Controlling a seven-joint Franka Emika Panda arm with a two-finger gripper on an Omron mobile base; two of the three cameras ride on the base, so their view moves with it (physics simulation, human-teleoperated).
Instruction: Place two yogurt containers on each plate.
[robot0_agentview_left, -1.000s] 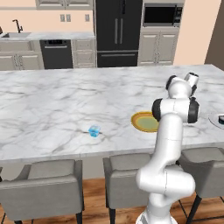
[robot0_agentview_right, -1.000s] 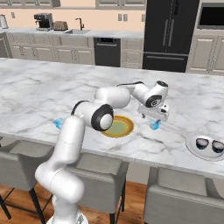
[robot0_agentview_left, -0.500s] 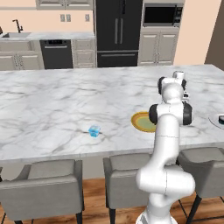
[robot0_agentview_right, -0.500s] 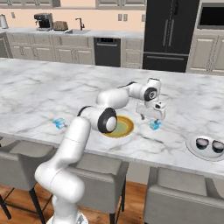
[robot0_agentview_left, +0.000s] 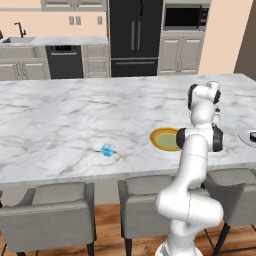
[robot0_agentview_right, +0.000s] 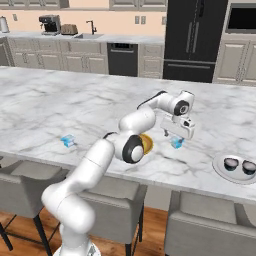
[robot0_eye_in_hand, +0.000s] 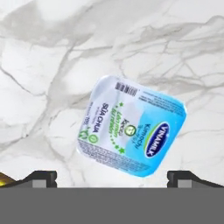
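A light-blue squarish yogurt container (robot0_eye_in_hand: 131, 131) lies on the marble counter right under my open gripper (robot0_eye_in_hand: 112, 178), between the spread fingertips (robot0_eye_in_hand: 41, 178) and apart from both. From the right base view the gripper (robot0_agentview_right: 179, 131) hangs just above this tub (robot0_agentview_right: 176, 143), right of the yellow-rimmed plate (robot0_agentview_right: 148, 145), which my arm mostly hides. A second light-blue tub (robot0_agentview_right: 68, 141) sits far left on the counter (robot0_agentview_left: 107, 149). The white plate (robot0_agentview_right: 220, 168) at the right carries two dark round cups (robot0_agentview_right: 231, 163) with pale tops. The yellow-rimmed plate (robot0_agentview_left: 162, 139) holds nothing that I can see.
The marble island counter (robot0_agentview_left: 75, 115) stretches wide to the left and back. Grey stools (robot0_agentview_left: 50, 212) stand along its front edge. The white plate (robot0_agentview_left: 247, 137) lies close to the counter's right front corner.
The wrist has swung round above the light-blue tub and the hand has come slightly lower over it. The jaws have stayed open and the tubs and plates have not moved.
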